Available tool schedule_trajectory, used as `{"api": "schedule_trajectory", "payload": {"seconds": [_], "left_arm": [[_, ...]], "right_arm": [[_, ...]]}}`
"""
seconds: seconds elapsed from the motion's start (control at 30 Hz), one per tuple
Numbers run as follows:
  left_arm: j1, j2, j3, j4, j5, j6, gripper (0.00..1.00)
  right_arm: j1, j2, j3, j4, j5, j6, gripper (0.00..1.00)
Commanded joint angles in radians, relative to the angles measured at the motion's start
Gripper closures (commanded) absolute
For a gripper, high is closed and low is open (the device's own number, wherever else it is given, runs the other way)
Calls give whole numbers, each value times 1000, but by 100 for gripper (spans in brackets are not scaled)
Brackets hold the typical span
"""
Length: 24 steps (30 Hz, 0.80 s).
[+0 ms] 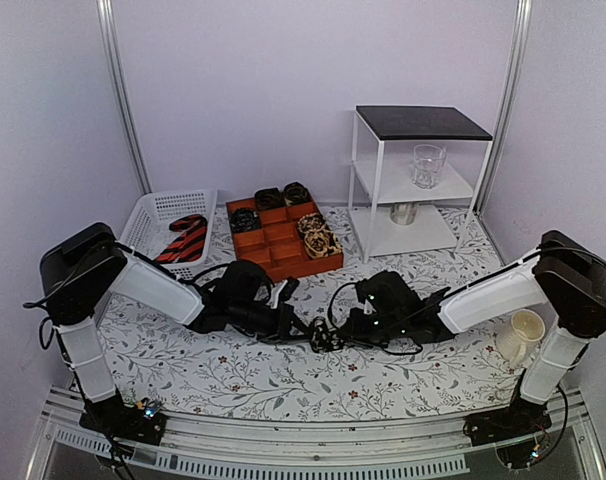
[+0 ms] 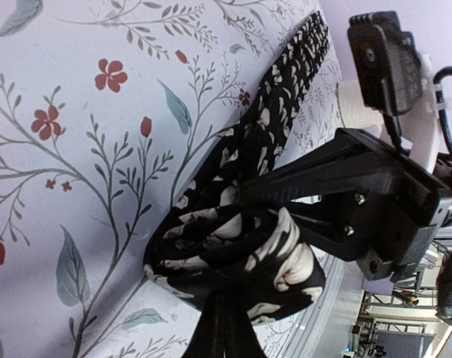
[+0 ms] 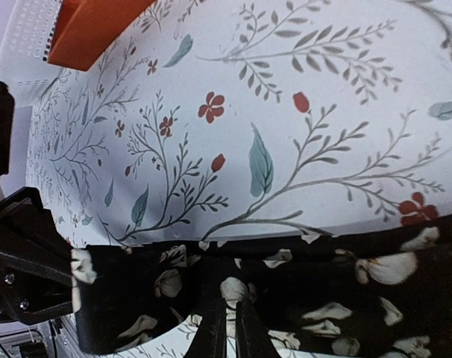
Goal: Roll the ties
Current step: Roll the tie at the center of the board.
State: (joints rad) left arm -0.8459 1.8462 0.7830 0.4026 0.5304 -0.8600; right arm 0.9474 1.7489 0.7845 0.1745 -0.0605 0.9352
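A black tie with cream flowers [image 2: 233,250] lies on the floral tablecloth between my two grippers [image 1: 323,340]. One end of it is wound into a loose coil. The rest runs away as a flat strip [image 2: 297,74]. My left gripper [image 2: 224,300] is shut on the coil, its fingers together in the fabric, and it shows in the top view [image 1: 299,327]. My right gripper [image 3: 228,307] is slightly open at the flat strip [image 3: 323,291] just beside the coil, and it shows in the top view [image 1: 339,335]. A red-and-black striped tie [image 1: 183,240] lies in the white basket.
The white basket [image 1: 148,215] stands at the back left. An orange divided tray [image 1: 273,245] behind the grippers holds several coiled ties. A white shelf unit [image 1: 413,180] with a glass stands at the back right. A pale cup [image 1: 523,335] sits near the right arm.
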Motion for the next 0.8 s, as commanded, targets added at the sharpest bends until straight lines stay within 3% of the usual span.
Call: {"api": "schedule_trajectory", "payload": {"seconds": [0.0,0.3,0.77], "left_arm": [[-29,29,46,-25,-2,26,100],[-48,80,106,-63,-5,51,100],[-51,110,136,-92,-16,78,100]], "right_arm": [[-17,-134,-43,-16,105,11,90],[-27,-143,0,-28,12,-64,71],[-27,-52,43,-86,-30,-82,75]]}}
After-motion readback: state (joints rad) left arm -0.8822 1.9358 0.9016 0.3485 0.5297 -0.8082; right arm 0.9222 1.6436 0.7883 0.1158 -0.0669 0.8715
